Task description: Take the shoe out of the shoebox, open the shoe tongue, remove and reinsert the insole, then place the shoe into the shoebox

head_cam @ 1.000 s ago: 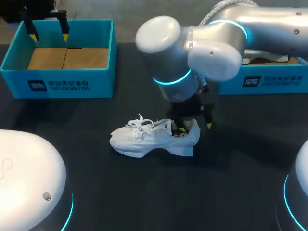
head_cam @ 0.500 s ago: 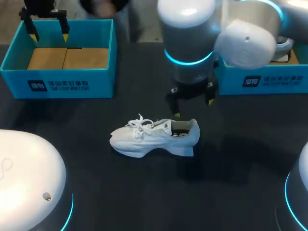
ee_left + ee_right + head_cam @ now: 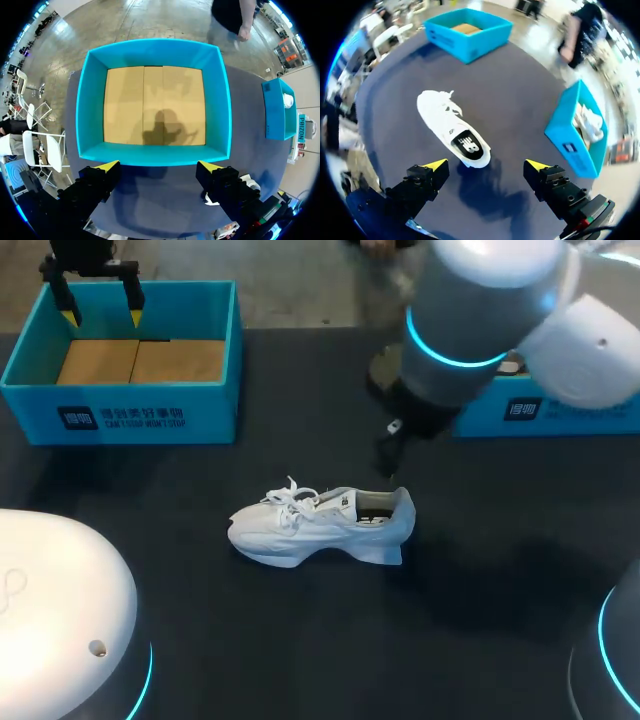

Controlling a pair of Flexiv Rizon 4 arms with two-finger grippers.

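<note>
The white shoe (image 3: 320, 525) sits upright on its sole on the dark desk (image 3: 300, 640), outside both boxes. What looks like its dark insole (image 3: 467, 145) shows in the opening. The right fingers (image 3: 422, 180) hang above and just behind the shoe's heel, spread apart and holding nothing. Well behind the shoe's toe, the left fingers (image 3: 97, 182) hover over the near wall of a blue shoebox (image 3: 125, 405), also apart. A second blue box (image 3: 560, 405) stands behind the heel.

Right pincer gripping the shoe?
No, the right pincer is open in the right wrist view, and the shoe lies ahead of it, untouched.
</note>
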